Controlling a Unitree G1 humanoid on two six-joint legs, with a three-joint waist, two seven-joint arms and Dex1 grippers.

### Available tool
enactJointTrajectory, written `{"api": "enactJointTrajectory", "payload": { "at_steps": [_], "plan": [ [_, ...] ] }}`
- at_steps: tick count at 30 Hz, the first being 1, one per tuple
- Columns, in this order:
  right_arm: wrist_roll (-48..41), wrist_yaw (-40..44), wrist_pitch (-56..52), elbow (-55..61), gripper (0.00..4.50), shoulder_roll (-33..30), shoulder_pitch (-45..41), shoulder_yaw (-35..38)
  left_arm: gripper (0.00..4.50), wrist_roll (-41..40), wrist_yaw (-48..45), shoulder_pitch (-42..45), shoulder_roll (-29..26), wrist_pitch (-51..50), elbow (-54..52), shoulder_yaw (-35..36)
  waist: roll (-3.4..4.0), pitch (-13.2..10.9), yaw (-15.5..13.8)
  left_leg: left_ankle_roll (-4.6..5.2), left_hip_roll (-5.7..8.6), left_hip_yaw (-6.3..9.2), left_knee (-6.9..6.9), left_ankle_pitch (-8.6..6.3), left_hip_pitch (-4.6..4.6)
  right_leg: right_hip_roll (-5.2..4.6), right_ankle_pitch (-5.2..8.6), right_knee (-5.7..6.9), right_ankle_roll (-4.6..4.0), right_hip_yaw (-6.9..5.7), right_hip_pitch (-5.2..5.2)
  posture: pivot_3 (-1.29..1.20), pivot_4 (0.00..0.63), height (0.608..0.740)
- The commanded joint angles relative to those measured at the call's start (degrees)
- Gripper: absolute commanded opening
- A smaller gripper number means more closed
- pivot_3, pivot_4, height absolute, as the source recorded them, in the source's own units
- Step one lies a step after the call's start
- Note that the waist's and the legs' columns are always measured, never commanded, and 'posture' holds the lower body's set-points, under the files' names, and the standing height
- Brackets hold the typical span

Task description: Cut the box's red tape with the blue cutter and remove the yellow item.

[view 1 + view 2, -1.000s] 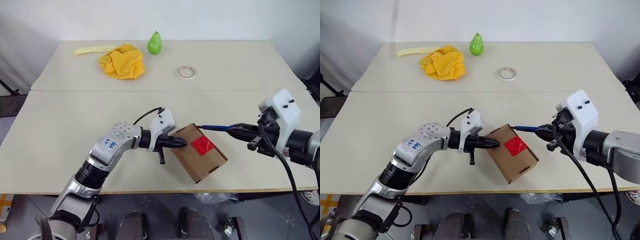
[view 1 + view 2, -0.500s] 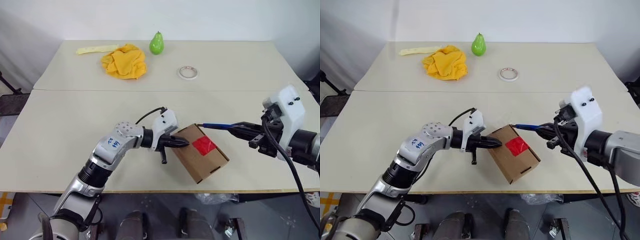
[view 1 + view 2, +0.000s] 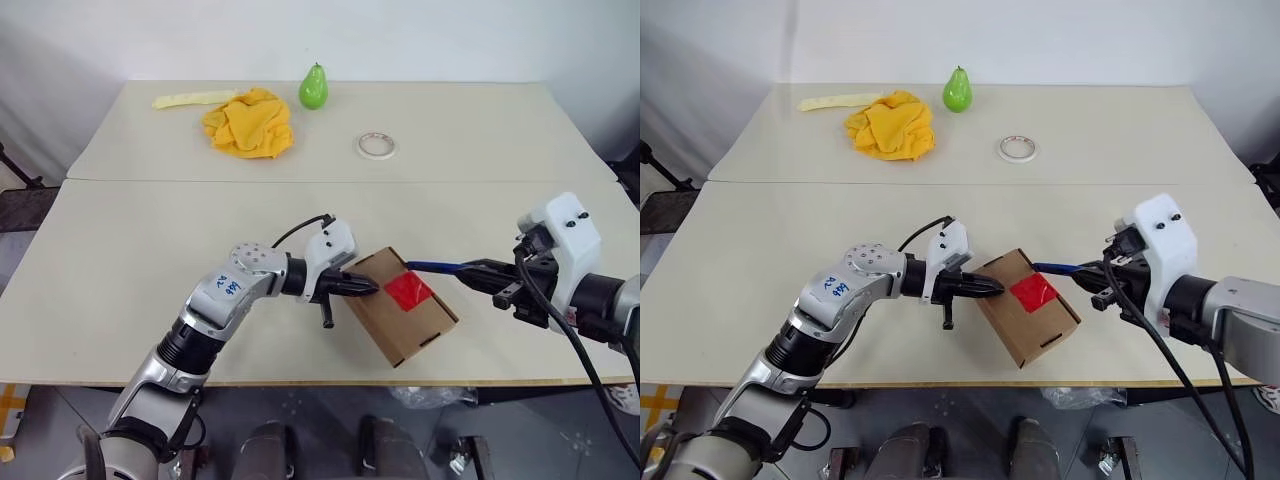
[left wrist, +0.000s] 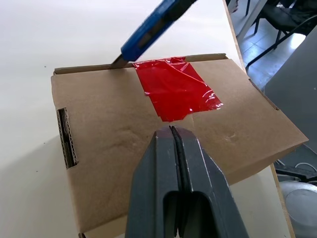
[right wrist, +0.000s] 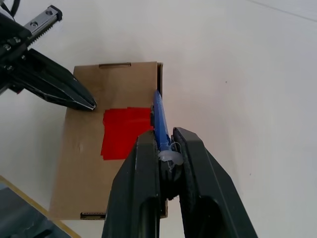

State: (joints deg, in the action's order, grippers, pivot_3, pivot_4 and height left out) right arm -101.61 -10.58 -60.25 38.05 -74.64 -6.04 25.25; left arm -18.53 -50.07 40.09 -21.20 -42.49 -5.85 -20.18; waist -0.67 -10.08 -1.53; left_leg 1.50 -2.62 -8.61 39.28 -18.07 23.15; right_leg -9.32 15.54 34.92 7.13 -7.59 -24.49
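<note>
The brown box (image 3: 412, 327) lies askew near the table's front edge, with the red tape (image 3: 407, 291) on its top face. My left gripper (image 3: 371, 287) is shut, and its tip rests on the box top just beside the tape (image 4: 174, 89). My right gripper (image 5: 166, 135) is shut on the blue cutter (image 5: 158, 113). The cutter (image 3: 434, 267) reaches in from the right, and its tip (image 4: 119, 60) meets the box's top edge next to the tape. The yellow item is in plain view.
A yellow-orange cloth heap (image 3: 247, 122), a pale yellow strip (image 3: 185, 98), a green pear (image 3: 313, 87) and a white tape roll (image 3: 375, 145) lie at the back of the table (image 3: 150, 230). The box's near corner is close to the front edge.
The right wrist has turned a little and the cutter's tip has dipped to the box's edge beside the tape. The left gripper and the box have stayed put.
</note>
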Motion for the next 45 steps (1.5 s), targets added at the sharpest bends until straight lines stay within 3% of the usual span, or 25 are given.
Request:
{"api": "enactJointTrajectory", "payload": {
  "at_steps": [1, 16, 32, 39, 45],
  "plan": [
    [-2.7, 0.4, 0.7, 1.4, 0.14, -2.5, 0.9, 2.3, 0.0, 0.3, -0.2, 0.7, 0.1, -1.4, -0.6, -0.9, 0.0, 0.0, 0.0, 0.0, 0.0, 0.0, 0.0, 0.0, 0.0, 0.0, 0.0, 0.0, 0.0, 0.0, 0.0, 0.0, 0.15, 0.74],
    [-11.2, -0.8, 1.9, -3.8, 0.14, -14.7, 0.4, -0.9, 0.0, 3.8, 3.5, 4.9, 0.8, -10.4, -0.7, -7.1, -0.03, 0.0, -0.1, 0.03, -0.02, 0.05, 0.09, -0.01, -0.01, -0.02, 0.0, -0.02, -0.01, -0.02, 0.08, 0.0, 0.15, 0.74],
    [-11.4, -0.3, 9.9, -1.8, 0.14, -17.3, -5.5, -13.6, 0.0, 11.6, 7.5, 11.6, -1.6, -23.9, -7.8, -22.1, -0.19, 0.2, 0.0, 0.11, -0.16, 0.11, 0.53, -0.07, -0.05, -0.04, -0.09, -0.11, -0.11, 0.0, 0.22, 0.0, 0.15, 0.74],
    [-11.4, 0.3, 12.1, -0.1, 0.14, -18.5, -4.8, -16.2, 0.0, 12.7, 9.2, 12.0, -0.2, -25.9, -6.5, -22.2, -0.24, 0.3, 0.1, 0.32, -0.38, 0.15, 0.5, -0.3, -0.81, -0.04, -0.06, -0.31, -0.17, -0.03, 0.98, 0.0, 0.15, 0.74],
    [-11.4, 4.0, 10.2, -1.1, 0.14, -22.4, -3.0, -14.5, 0.0, 12.7, 9.6, 11.7, 0.1, -26.4, -5.6, -21.8, -0.14, 0.4, 0.0, 0.48, -0.45, 0.14, 0.48, -0.53, -0.82, -0.04, -0.08, -0.41, -0.21, -0.04, 1.02, 0.0, 0.15, 0.74]
  ]
}}
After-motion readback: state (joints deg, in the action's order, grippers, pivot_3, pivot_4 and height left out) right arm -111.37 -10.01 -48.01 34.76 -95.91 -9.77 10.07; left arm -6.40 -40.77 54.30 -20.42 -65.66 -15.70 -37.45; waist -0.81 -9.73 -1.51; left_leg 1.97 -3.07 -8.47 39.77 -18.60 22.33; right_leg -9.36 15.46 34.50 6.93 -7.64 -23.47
